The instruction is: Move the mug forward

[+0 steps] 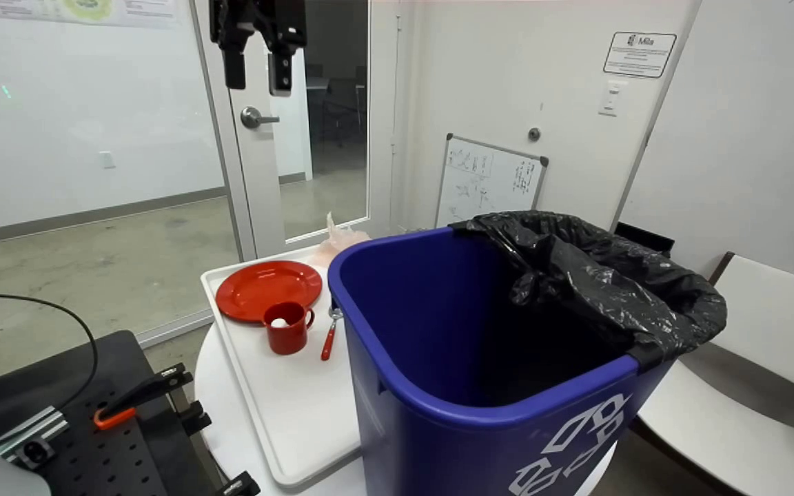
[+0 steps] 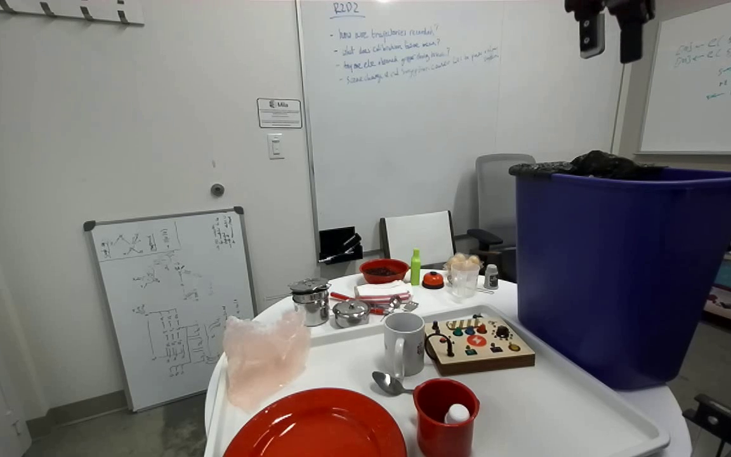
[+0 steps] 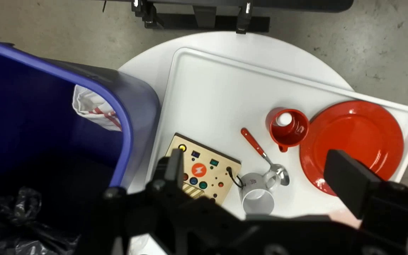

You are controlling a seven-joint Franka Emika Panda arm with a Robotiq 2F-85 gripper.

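The red mug stands upright on the white tray, beside the red plate. A small white object is inside the mug. The mug also shows in an exterior view, its bottom cut off by the frame edge, and in the wrist view, where its handle points toward the grey mug. My gripper is open and empty, high above the tray and well apart from the mug. It also shows at the top of an exterior view and from above in the wrist view.
A tall blue bin with a black bag stands beside the tray. A red-handled spoon, a grey mug, a wooden switch board and a pink plastic bag are on the tray. Pots stand behind it.
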